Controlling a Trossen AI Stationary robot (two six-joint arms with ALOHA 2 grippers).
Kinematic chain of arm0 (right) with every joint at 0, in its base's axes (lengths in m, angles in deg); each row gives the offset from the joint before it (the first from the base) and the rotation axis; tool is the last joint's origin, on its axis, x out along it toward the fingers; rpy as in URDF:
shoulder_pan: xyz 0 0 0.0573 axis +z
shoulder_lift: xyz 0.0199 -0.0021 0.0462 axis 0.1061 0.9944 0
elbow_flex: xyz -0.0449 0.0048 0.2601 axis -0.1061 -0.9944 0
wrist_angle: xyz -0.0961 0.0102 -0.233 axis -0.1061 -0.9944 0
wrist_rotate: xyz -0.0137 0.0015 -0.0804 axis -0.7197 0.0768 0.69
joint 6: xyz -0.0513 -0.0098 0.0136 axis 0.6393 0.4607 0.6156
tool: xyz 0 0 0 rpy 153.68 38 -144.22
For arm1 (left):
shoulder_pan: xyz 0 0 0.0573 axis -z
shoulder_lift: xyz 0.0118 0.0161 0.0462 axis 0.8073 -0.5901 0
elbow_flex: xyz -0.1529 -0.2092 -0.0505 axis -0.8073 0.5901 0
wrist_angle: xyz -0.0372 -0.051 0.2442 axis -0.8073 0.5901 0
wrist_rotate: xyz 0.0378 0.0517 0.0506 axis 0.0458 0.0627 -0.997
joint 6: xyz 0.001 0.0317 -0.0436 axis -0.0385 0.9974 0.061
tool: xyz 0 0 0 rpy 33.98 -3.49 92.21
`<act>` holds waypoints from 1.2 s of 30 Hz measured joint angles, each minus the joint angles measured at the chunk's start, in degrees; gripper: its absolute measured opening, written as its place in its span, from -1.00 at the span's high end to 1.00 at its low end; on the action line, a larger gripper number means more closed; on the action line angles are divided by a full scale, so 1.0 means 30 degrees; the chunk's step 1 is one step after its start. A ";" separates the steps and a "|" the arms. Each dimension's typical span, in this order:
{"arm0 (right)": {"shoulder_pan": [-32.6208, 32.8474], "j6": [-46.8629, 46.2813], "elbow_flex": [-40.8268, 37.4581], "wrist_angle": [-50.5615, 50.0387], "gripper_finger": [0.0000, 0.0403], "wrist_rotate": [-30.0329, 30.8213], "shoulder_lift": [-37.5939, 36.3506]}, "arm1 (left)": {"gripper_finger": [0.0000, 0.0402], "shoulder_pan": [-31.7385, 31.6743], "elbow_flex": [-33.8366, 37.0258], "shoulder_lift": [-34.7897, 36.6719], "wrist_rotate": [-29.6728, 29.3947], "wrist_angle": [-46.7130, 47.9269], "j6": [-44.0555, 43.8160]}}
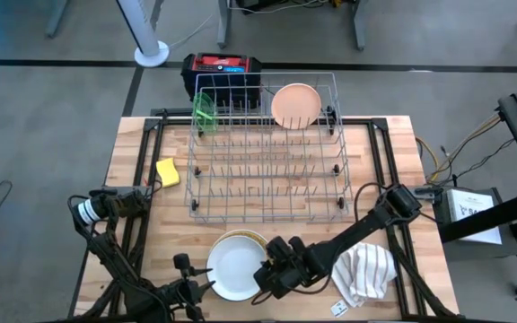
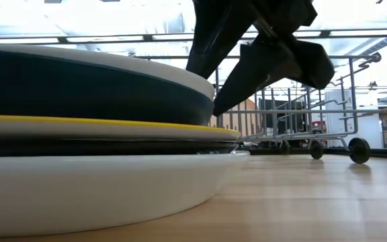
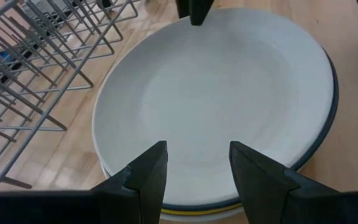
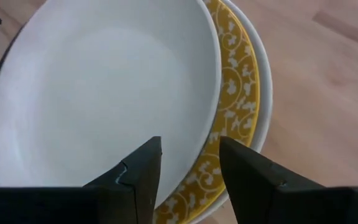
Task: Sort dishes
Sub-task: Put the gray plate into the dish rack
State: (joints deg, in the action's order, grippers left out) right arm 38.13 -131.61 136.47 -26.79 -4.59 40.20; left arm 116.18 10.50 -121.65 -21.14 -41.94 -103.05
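stacked dishes fill the low view: a white plate [image 2: 93,195] at the bottom, a yellow-rimmed plate [image 2: 113,124] above it, and a dark-sided plate with a white face [image 1: 236,267] on top. the stack sits on the wooden table [image 1: 393,152] near its front edge, before the wire rack [image 1: 267,179].

the right gripper [image 1: 272,276] is at the stack's right edge, its fingers [image 4: 138,171] part open astride the top plate's rim, not closed on it. the left gripper [image 1: 206,285] hovers at the stack's left edge, fingers [image 3: 151,174] apart, holding nothing.

a peach plate [image 1: 295,105] and a lime-green dish [image 1: 204,111] stand in the rack's far row. a yellow sponge [image 1: 168,172] lies left of the rack, a striped cloth [image 1: 363,272] right of the stack.
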 joint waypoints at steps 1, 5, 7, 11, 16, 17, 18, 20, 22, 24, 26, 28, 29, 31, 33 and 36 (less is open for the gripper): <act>-0.0028 0.0091 0.0000 0.0030 0.26 0.0000 0.0000 | 0.18 -0.0001 0.0000 0.0000 -0.0008 0.0003 0.0000; -0.0195 0.0163 0.0000 0.0031 0.34 0.0000 0.0000 | 0.18 -0.0001 0.0000 0.0000 -0.0016 0.0000 0.0000; -0.0268 0.0311 0.0000 0.0031 0.38 0.0000 0.0000 | 0.18 -0.0001 0.0000 0.0000 -0.0016 -0.0014 0.0000; -0.0378 0.0669 0.0000 0.0039 0.49 -0.0090 -0.0007 | 0.18 -0.0001 0.0000 0.0000 -0.0016 -0.0018 0.0000; -0.0471 0.0997 0.0000 0.0031 0.65 -0.0211 -0.0015 | 0.18 -0.0001 0.0000 0.0000 -0.0016 -0.0072 0.0000; -0.0489 0.1043 0.0000 0.0031 0.69 -0.0214 -0.0015 | 0.18 -0.0001 0.0000 0.0000 -0.0016 -0.0072 0.0000; -0.0513 0.1141 0.0000 0.0031 0.73 -0.0219 -0.0015 | 0.18 -0.0001 0.0000 0.0000 -0.0016 -0.0072 0.0000; -0.0558 0.1311 -0.0007 0.0031 0.81 -0.0204 -0.0022 | 0.18 -0.0001 0.0000 0.0000 -0.0078 -0.0086 0.0000; -0.0599 0.1438 -0.0007 0.0031 0.89 -0.0193 -0.0029 | 0.18 -0.0001 0.0000 0.0000 -0.0354 -0.0108 0.0000; -0.0667 0.1596 -0.0002 0.0059 0.96 -0.0135 -0.0029 | 0.18 -0.0001 0.0000 0.0000 -0.0568 -0.0137 0.0000; -0.0712 0.1807 -0.0007 0.0053 0.98 -0.0109 -0.0029 | 0.18 -0.0001 0.0000 0.0000 -0.0598 -0.0137 0.0020; -0.0724 0.1956 -0.0007 0.0046 0.98 -0.0109 -0.0029 | 0.18 -0.0001 -0.0062 0.0006 -0.0598 -0.0051 0.0143; -0.0738 0.2031 -0.0007 0.0053 0.99 -0.0089 -0.0029 | 0.18 -0.0001 -0.0172 0.0000 -0.0598 -0.0014 0.0371; -0.0742 0.2179 0.0000 0.0044 0.99 -0.0058 -0.0029 | 0.18 -0.0001 -0.0548 0.0007 -0.0598 0.0079 0.0870; -0.0762 0.2378 0.0055 0.0024 0.99 -0.0044 -0.0029 | 0.18 -0.0001 -0.1093 0.0007 -0.0597 0.0410 0.1435; -0.0815 0.2734 0.0271 0.0019 1.00 0.0033 -0.0029 | 0.18 -0.0001 -0.1893 0.0022 -0.0632 0.1210 0.1864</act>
State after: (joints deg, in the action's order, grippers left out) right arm 35.69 -123.41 137.28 -26.73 -4.50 40.11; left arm 116.18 4.82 -121.58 -23.04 -38.31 -97.46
